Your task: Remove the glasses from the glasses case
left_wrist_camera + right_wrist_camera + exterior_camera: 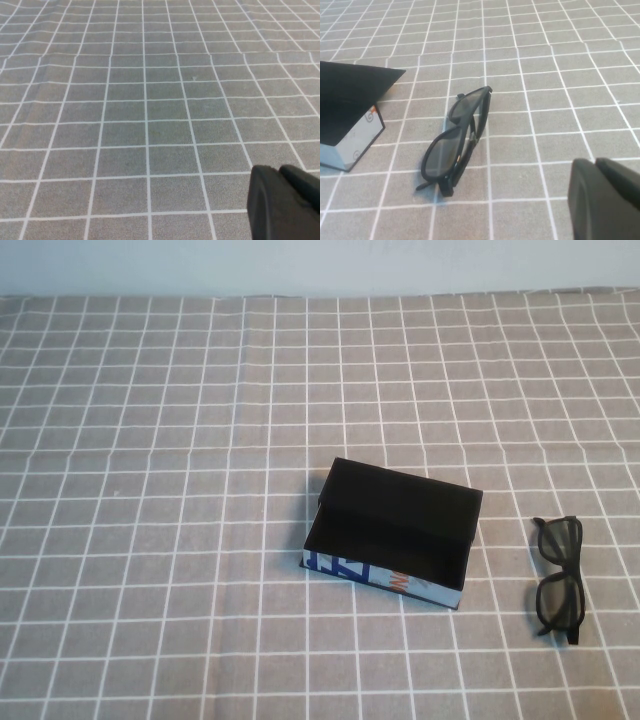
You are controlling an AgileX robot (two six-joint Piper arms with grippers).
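The glasses case (392, 536) lies open at the centre of the checked tabletop (150, 440), its black interior showing nothing inside. The glasses (558, 580) rest folded on the cloth at about 3 o'clock from the case, well apart from it. The removal thus appears complete; what remains, judged from this layout, is only to keep both arms clear of the frames and the case.

High view: neither arm appears, so neither end effector can be placed relative to the objects here.

Right wrist view: the right end effector (607, 197) hangs above the tabletop near the glasses (456, 140), holding nothing; it is closed. A corner of the case (350, 120) also shows.

Left wrist view: the left end effector (282, 202) hangs over bare cloth, gripping nothing visible; it is closed too.
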